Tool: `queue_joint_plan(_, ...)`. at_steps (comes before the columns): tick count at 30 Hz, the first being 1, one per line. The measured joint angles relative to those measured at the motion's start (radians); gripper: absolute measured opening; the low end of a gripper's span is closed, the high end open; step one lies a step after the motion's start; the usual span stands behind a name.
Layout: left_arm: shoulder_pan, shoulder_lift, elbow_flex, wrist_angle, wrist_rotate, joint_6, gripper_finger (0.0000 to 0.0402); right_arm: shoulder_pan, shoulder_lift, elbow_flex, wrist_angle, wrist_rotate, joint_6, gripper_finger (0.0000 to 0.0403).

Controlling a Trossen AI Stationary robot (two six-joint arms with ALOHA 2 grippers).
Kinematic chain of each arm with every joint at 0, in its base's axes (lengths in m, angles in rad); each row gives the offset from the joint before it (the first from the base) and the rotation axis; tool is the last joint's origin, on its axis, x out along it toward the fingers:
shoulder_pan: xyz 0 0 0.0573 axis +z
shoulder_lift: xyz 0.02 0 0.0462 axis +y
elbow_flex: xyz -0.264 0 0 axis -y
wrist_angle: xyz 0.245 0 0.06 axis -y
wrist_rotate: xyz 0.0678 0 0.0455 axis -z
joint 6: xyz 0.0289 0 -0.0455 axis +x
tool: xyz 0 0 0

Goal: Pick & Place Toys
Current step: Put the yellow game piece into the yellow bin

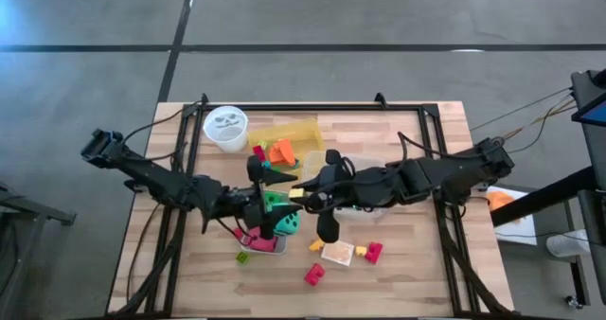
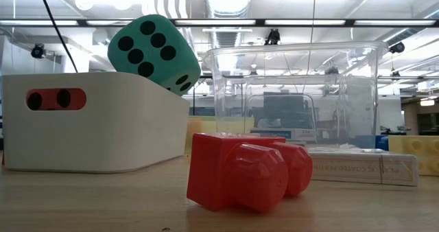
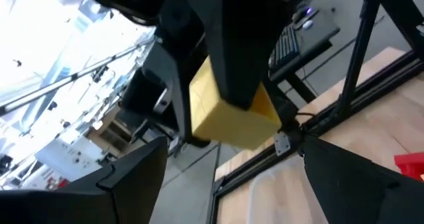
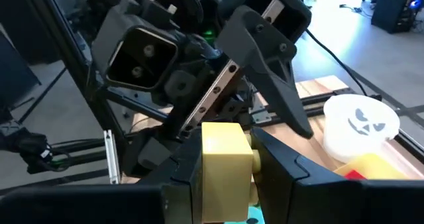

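Observation:
My right gripper is shut on a small yellow block above the middle of the table; the block also shows in the left wrist view. My left gripper is open and faces the block from the left, its fingers standing apart on either side, touching nothing. Below them a white bin holds a teal die and a red die. A red block lies on the table near the front, and a card pack lies flat behind it. My right gripper pinches the yellow block between its two fingers, by two opposite sides. The fingers come about level from the table's right side. The block is lifted clear of the table and the bin, and part of it sticks out past the finger.
A white cup and a yellow tray with an orange block stand at the back. A clear plastic box stands mid-table. Loose red blocks and a card pack lie near the front.

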Motion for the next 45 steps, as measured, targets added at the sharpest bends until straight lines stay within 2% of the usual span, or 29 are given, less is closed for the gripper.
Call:
queue_joint_plan(4,0.0,0.0,0.0,0.038,0.02,0.014,0.0326,-0.005,0.001,-0.001,0.005,-0.001,0.0,0.0086)
queue_joint_plan(14,0.002,-0.001,0.0,0.063,0.078,0.073,0.0231,-0.006,0.002,-0.007,0.05,-0.05,0.0,0.0086)
queue_joint_plan(21,0.003,-0.003,0.0,0.076,0.108,0.115,0.0196,-0.005,0.01,-0.011,0.085,-0.051,0.021,0.0086)
queue_joint_plan(35,0.003,-0.002,0.0,0.094,0.135,0.116,0.0188,-0.01,0.013,-0.016,0.108,-0.046,0.076,0.0086)
queue_joint_plan(45,0.001,-0.001,0.0,0.097,0.156,0.205,0.0188,-0.011,0.016,-0.016,0.118,-0.046,0.122,0.0086)
